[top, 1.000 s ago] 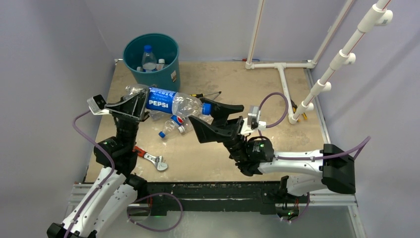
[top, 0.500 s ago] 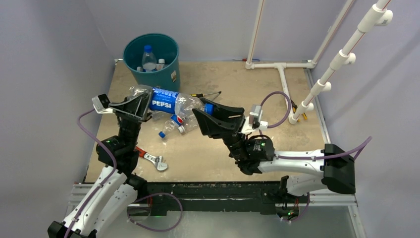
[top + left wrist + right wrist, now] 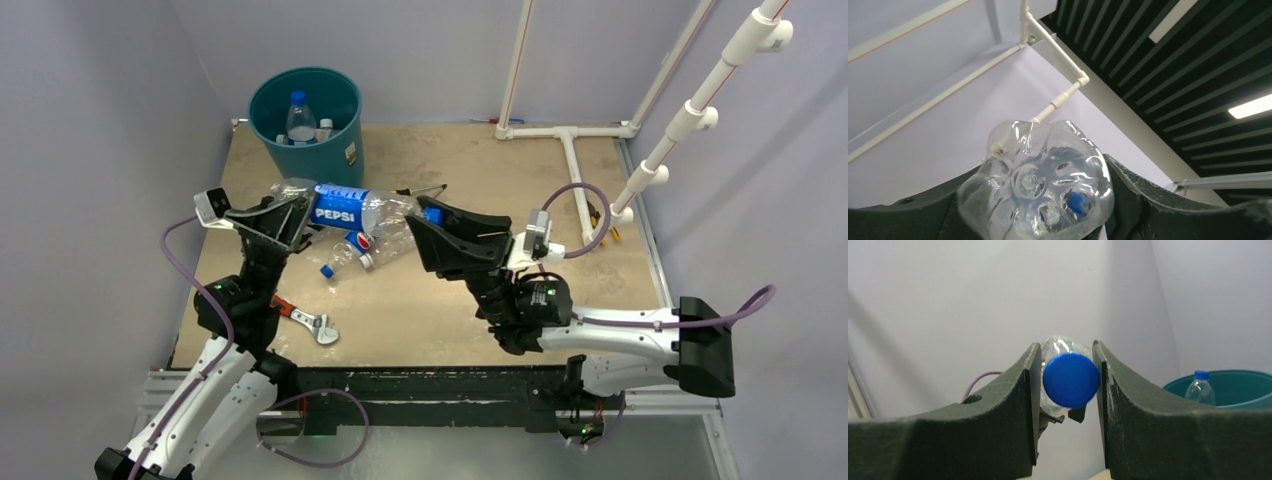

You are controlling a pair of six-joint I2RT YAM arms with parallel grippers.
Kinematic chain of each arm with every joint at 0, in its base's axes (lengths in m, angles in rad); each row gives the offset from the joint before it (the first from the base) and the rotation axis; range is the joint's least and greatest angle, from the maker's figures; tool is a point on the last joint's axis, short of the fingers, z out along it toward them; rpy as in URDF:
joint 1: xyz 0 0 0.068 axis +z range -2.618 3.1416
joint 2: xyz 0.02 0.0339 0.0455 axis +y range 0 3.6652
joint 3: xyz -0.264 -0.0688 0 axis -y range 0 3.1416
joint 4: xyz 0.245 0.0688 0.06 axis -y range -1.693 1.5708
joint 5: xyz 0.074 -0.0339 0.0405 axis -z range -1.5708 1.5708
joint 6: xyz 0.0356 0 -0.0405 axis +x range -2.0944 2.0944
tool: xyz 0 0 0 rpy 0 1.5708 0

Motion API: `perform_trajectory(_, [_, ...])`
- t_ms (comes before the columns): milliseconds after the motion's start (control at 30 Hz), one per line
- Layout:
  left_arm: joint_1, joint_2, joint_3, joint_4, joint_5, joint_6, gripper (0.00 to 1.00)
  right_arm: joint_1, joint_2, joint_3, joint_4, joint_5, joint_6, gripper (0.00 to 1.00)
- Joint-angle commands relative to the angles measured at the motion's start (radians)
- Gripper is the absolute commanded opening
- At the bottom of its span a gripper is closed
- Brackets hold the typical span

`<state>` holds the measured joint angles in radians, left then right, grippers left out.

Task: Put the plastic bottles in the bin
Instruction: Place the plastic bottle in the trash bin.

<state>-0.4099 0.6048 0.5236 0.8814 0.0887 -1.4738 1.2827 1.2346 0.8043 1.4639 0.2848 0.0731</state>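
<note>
A large clear Pepsi bottle (image 3: 340,208) with a blue label hangs level above the table, stretched between my two grippers. My left gripper (image 3: 288,214) is opening round its base, which fills the left wrist view as a lobed clear bottom (image 3: 1035,190). My right gripper (image 3: 432,222) has its pads against the blue cap (image 3: 1070,380) on both sides. The teal bin (image 3: 345,150) stands at the far left corner with a few bottles (image 3: 300,118) inside; its rim (image 3: 1233,385) shows in the right wrist view. More small bottles (image 3: 350,250) lie on the table under the held one.
A red-handled wrench (image 3: 308,322) lies near the left arm. One screwdriver (image 3: 420,190) lies behind the held bottle, others (image 3: 600,222) by the right edge. A white pipe frame (image 3: 572,160) stands at the back right.
My right gripper has moved in and closed its jaws round the bottle's cap. Both arms and the bottle have shifted a little to the right.
</note>
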Motion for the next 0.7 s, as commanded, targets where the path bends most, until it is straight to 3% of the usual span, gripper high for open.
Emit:
perform_trajectory(0, [0.006,0.006,0.015,-0.077,0.028,0.075,0.71,-0.006,-0.113,-0.002,0.111,0.042,-0.039,0.00])
perform_trajectory(67, [0.006,0.014,0.014,-0.078,0.024,0.084,0.70,-0.006,-0.141,-0.009,0.069,0.042,-0.046,0.00])
perform_trajectory(167, [0.006,0.047,0.008,-0.036,0.041,0.068,0.47,-0.006,-0.159,-0.011,0.041,0.035,-0.047,0.00])
perform_trajectory(233, [0.007,0.075,-0.002,0.011,0.053,0.041,0.42,-0.006,-0.158,-0.011,0.039,0.025,-0.048,0.00])
perform_trajectory(400, [0.006,0.058,-0.008,-0.004,0.043,0.070,0.66,-0.006,-0.210,0.017,-0.080,0.031,-0.067,0.00])
perform_trajectory(667, [0.006,-0.073,0.075,-0.296,-0.096,0.291,0.94,-0.006,-0.377,0.024,-0.395,0.107,-0.107,0.00])
